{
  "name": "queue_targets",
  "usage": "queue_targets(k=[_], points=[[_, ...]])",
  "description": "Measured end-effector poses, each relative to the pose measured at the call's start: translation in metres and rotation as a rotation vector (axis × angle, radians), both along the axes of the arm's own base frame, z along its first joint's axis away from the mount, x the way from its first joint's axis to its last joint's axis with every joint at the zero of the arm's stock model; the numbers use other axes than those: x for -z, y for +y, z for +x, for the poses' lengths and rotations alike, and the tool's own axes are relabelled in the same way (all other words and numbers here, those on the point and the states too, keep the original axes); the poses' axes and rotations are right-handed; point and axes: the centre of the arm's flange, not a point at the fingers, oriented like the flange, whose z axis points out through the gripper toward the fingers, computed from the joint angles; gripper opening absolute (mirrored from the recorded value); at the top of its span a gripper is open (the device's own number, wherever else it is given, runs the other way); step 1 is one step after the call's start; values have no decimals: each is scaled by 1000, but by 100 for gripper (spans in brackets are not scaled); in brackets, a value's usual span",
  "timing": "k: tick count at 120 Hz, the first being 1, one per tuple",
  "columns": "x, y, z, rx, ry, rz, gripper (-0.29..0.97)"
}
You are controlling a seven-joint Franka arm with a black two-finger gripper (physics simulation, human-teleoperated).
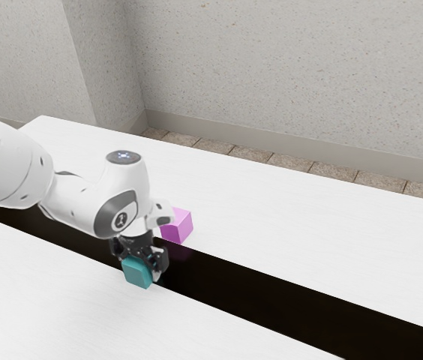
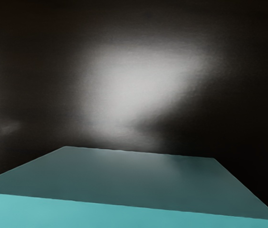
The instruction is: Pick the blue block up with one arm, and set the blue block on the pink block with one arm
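1. Wall (image 1: 309,67): grey, speckled, closing the scene from 10 to 2 o'clock in the exterior view, with an inside corner at 11 o'clock. A pale skirting runs along its foot.
2. Far tabletop (image 1: 309,217): white, running from 9 o'clock down to 4 o'clock. Its surface is bare and open toward 3 o'clock. Its near edge drops into the gap.
3. Near tabletop (image 1: 46,300): white, taking up the 6 to 9 o'clock quarter. Its far edge runs parallel to the other top.
4. Gap (image 1: 271,300): a dark channel between the two tops, running from 9 o'clock to 5 o'clock and widening toward 5 o'clock.
5. Floor strip (image 1: 331,171): brown tiles between wall and far tabletop.
6. Arm (image 1: 84,199): white, entering from 9 o'clock and bending down over the gap.
7. Gripper (image 1: 142,261): black, pointing down just left of centre and clamped on the blue block, one finger on each side. It hangs at the near tabletop's far edge, partly over the gap.
8. Pink block (image 1: 179,224): sits on the far tabletop at its near edge, at 1 o'clock from the gripper. It is near but apart, and nothing stands between them.
9. Blue block (image 1: 136,273): teal, held between the fingers. Whether its underside touches the near tabletop cannot be told. In the wrist view, the blue block (image 2: 124,190) lies broad just under the hand, against a dark ground with a pale blurred patch (image 2: 143,80).
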Motion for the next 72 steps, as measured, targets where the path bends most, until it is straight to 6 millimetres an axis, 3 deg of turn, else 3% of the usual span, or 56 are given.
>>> queue_targets(k=[18,34,55,72], points=[[-1,4,2,-18,-5,-9,47],[-31,2,29,6,-56,-16,37],[-69,27,60,9,-76,-19,36],[-78,34,89,50,-56,-36,36]])
